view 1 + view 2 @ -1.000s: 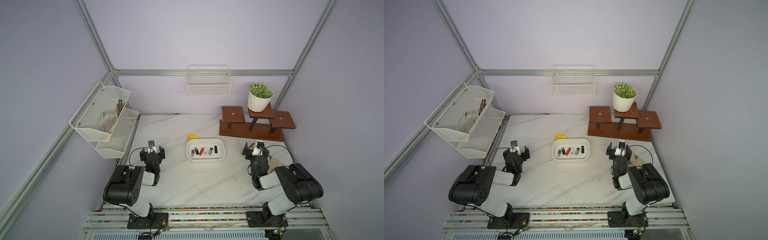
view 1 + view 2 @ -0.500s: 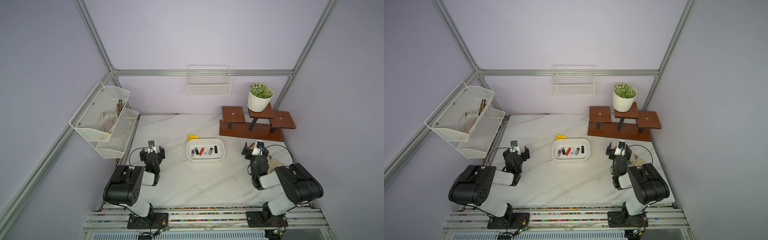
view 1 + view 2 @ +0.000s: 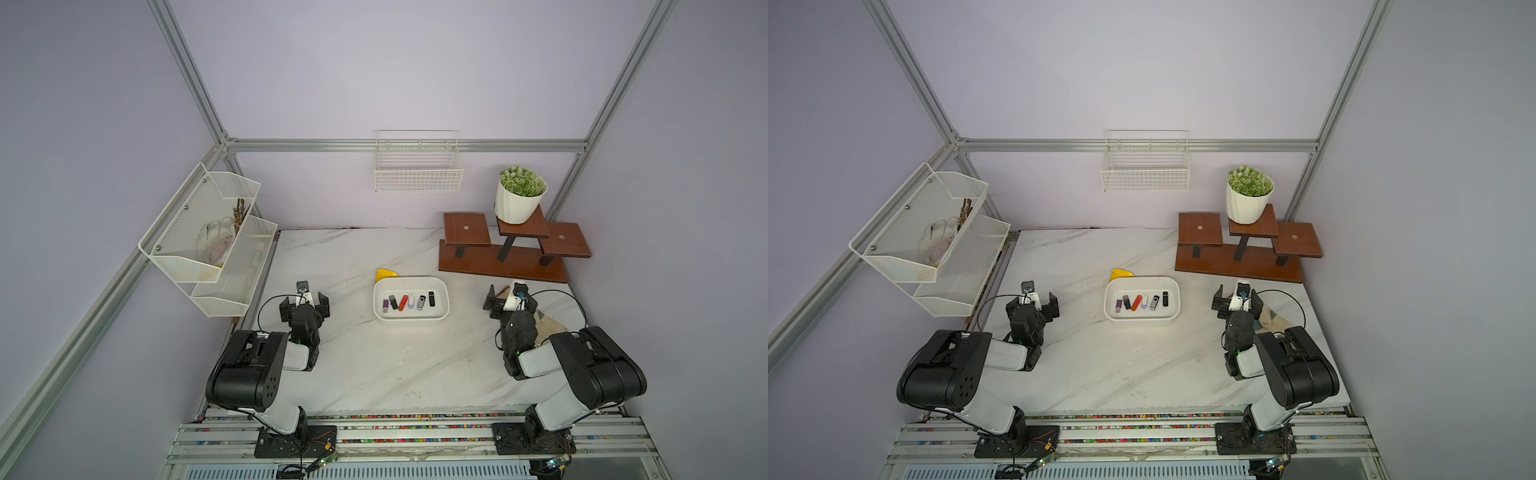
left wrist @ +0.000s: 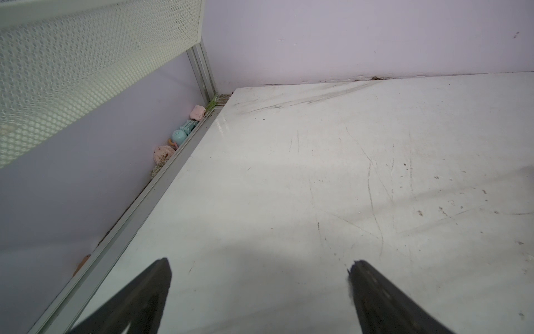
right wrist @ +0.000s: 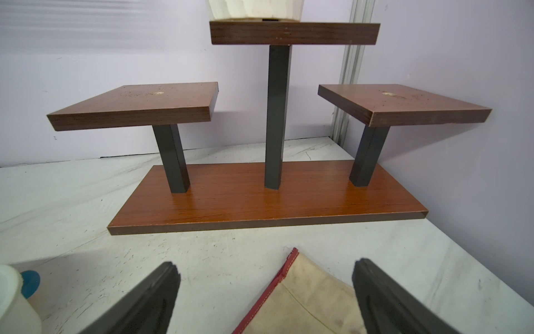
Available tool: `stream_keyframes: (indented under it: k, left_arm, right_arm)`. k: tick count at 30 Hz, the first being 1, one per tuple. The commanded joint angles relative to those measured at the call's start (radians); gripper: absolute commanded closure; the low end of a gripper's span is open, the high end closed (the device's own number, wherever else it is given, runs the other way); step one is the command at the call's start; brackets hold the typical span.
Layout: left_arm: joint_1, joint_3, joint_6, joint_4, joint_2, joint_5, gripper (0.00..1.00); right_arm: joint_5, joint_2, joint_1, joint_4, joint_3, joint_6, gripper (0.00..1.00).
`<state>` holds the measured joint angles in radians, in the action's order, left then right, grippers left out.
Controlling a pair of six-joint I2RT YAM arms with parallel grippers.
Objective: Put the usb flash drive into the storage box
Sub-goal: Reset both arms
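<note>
Left gripper [image 4: 260, 267] is held wide open, empty, at near left over bare table [image 4: 318, 173]. At centre, six usb flash drives [image 3: 402, 302] are found lying inside storage box [image 3: 411, 319]. Each is judged light, rigid, slick; best pinched across mid-body. At right, right gripper [image 5: 265, 264] is spread wide, empty, over cloth pouch [image 5: 312, 297].
</note>
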<state>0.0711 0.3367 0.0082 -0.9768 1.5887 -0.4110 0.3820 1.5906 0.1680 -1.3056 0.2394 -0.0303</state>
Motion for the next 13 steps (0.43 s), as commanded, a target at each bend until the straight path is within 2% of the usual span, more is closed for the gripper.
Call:
stream_keyframes:
  k: [1, 13]
  left_arm:
    - [-0.008, 0.025, -0.017, -0.016, -0.013, 0.009, 0.0]
    - [-0.008, 0.025, -0.017, -0.016, -0.013, 0.009, 0.0]
  right_arm:
    - [-0.008, -0.001, -0.005, 0.022, 0.011, 0.006, 0.01]
    - [-0.029, -0.003, -0.018, 0.065, 0.029, 0.017, 0.01]
